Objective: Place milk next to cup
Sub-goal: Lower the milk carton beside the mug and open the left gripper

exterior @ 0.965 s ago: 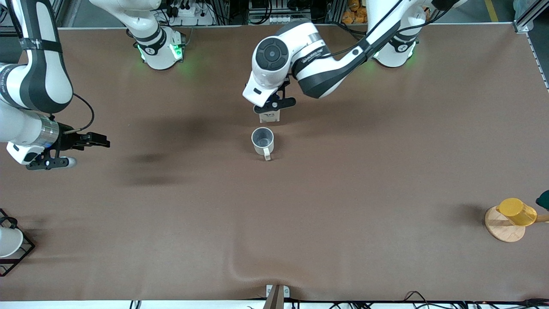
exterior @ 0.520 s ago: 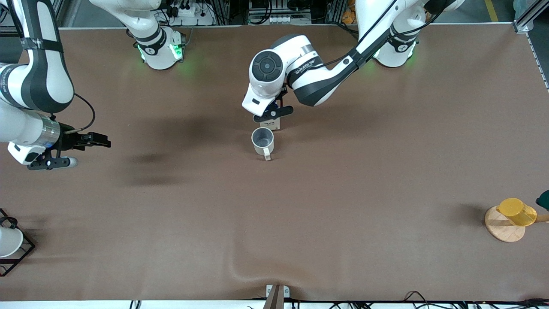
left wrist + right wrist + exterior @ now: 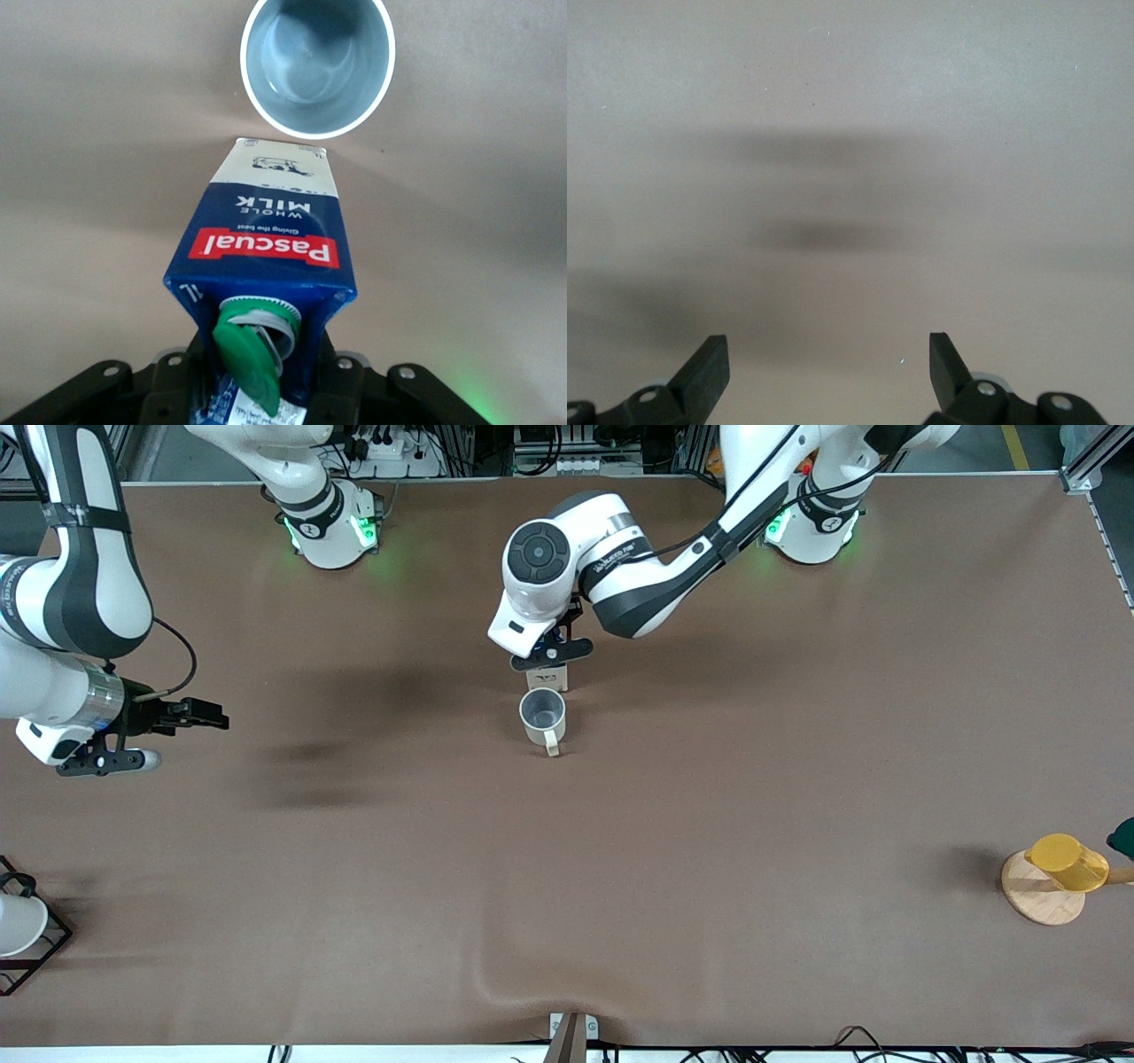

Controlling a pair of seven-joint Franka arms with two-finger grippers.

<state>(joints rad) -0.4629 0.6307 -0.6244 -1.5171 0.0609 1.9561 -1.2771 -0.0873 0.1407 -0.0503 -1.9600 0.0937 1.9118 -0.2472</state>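
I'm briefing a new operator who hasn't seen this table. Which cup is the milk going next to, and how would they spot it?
Look at the middle of the brown table, just under the left tool, which holds the milk. The cup stands there, nearer the front camera than the carton. It is off-white with a side handle and stands bare on the table, unlike the yellow cup on its wooden stand.

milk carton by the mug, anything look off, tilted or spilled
Nothing looks spilled or damaged. The dark blue gable-top milk carton with its green cap is in the left gripper, right beside the off-white ceramic mug, farther from the front camera. The mug stands upright and looks empty. The right gripper waits open over bare table.
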